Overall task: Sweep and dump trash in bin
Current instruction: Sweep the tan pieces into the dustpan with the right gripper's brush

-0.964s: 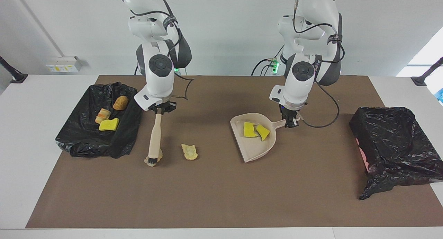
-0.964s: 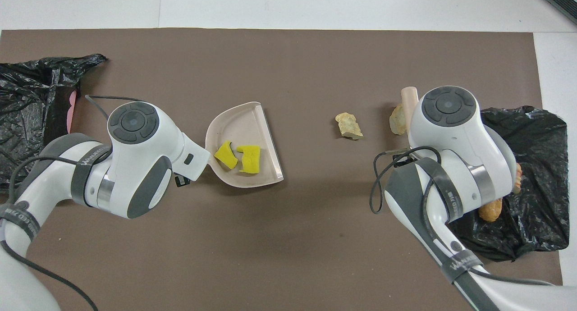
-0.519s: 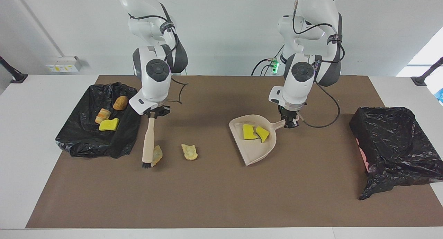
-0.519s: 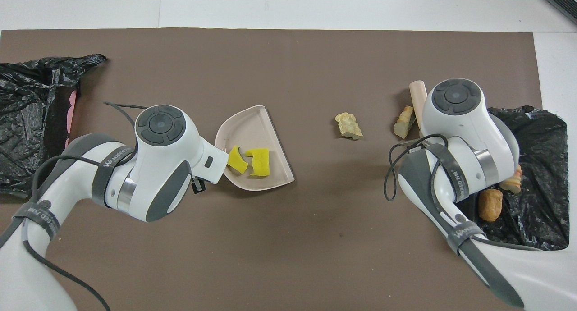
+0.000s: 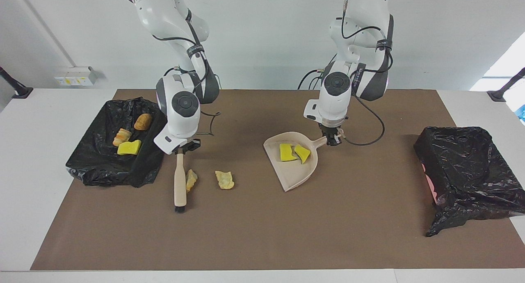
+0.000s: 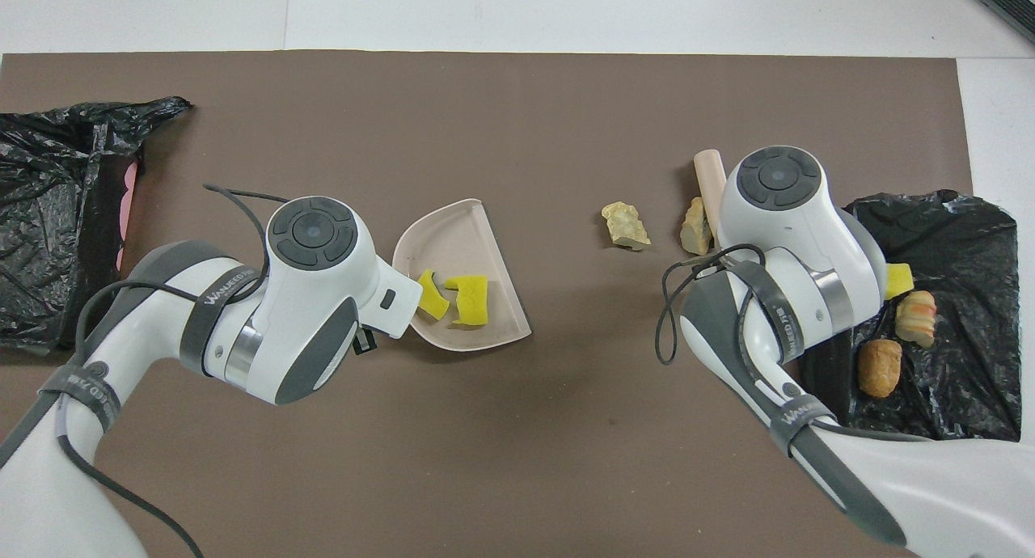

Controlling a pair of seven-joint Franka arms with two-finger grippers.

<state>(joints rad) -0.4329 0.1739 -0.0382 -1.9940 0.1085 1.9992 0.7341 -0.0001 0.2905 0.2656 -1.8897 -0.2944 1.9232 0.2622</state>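
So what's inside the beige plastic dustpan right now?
Two bright yellow sponge chunks lie side by side in the beige plastic dustpan, toward its handle end. The pan's handle is hidden overhead by the left arm.

1. Mat: plain dull brown; table white.
2. Dustpan: beige, with two bright yellow sponge chunks in it.
3. Brush: beige handle, black bristles.
4. Two scraps on the mat: pale tan-yellow.
5. Both bins: glossy black bag lining, a pink patch showing on one.
6. In the other bin: a yellow sponge, an orange-and-cream striped lump, an orange-brown lump.
7. Arms: white with dark grey bands, black cables.
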